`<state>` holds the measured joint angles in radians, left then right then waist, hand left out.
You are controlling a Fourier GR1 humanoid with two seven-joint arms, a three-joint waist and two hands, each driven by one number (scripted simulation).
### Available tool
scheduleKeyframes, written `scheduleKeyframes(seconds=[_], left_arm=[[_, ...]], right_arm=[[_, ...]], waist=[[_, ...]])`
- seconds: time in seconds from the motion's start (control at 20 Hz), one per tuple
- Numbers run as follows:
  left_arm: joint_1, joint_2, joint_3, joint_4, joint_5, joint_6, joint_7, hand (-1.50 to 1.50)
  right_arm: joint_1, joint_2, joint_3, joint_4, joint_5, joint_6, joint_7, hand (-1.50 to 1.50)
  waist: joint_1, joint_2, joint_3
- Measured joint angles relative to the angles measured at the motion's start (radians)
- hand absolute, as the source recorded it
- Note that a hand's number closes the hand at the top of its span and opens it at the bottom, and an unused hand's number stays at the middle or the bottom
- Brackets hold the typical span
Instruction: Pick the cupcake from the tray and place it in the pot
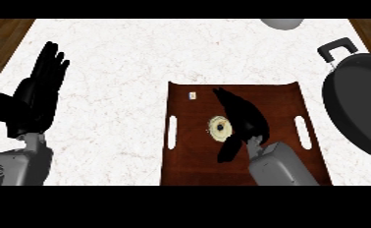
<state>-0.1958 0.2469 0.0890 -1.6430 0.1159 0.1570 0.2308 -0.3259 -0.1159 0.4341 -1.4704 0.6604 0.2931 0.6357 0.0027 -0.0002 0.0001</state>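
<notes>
A small pale cupcake [218,128] sits near the middle of the brown wooden tray [188,163]. My right hand [243,116] hangs over the tray with fingers straight and thumb spread, its palm just right of the cupcake and partly covering it. The dark pot [348,104] with a black handle stands at the counter's right edge, cut off by the view. My left hand [39,92] rests open at the left, fingers up.
The tray has white slot handles on both sides and a tiny white speck [192,95] near its far left corner. A grey rounded object [282,22] shows at the counter's far edge. Wooden floor borders the white counter's far corners.
</notes>
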Motion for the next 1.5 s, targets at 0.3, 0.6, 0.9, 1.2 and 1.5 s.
scheduleKeyframes(seconds=[0.3, 0.6, 0.9, 1.2, 1.5], left_arm=[[-0.01, -0.018, 0.005, 0.033, -0.014, -0.005, -0.021, 0.0], [-0.02, -0.016, 0.031, 0.041, -0.015, -0.028, -0.017, 0.0], [-0.007, -0.035, 0.026, 0.022, -0.029, -0.023, -0.007, 0.0], [0.026, -0.027, 0.048, 0.019, -0.028, -0.019, -0.018, 0.0], [0.058, -0.025, 0.059, -0.009, -0.025, -0.019, -0.022, 0.0]], right_arm=[[-0.013, -0.011, 0.023, 0.07, 0.07, -0.008, -0.142, 1.5], [-0.004, 0.014, 0.01, 0.092, 0.13, -0.001, -0.209, 1.5], [0.118, -0.015, 0.077, -0.046, 0.176, 0.026, -0.258, 1.5], [0.418, -0.239, 0.249, -0.404, 0.2, 0.046, -0.391, 1.5], [0.677, -0.419, 0.189, -0.77, 0.172, -0.074, -0.461, 1.5]], waist=[[-0.001, -0.001, -0.001], [-0.002, -0.003, -0.002], [-0.011, -0.005, -0.001], [-0.05, -0.016, -0.001], [-0.062, -0.016, 0.0]])
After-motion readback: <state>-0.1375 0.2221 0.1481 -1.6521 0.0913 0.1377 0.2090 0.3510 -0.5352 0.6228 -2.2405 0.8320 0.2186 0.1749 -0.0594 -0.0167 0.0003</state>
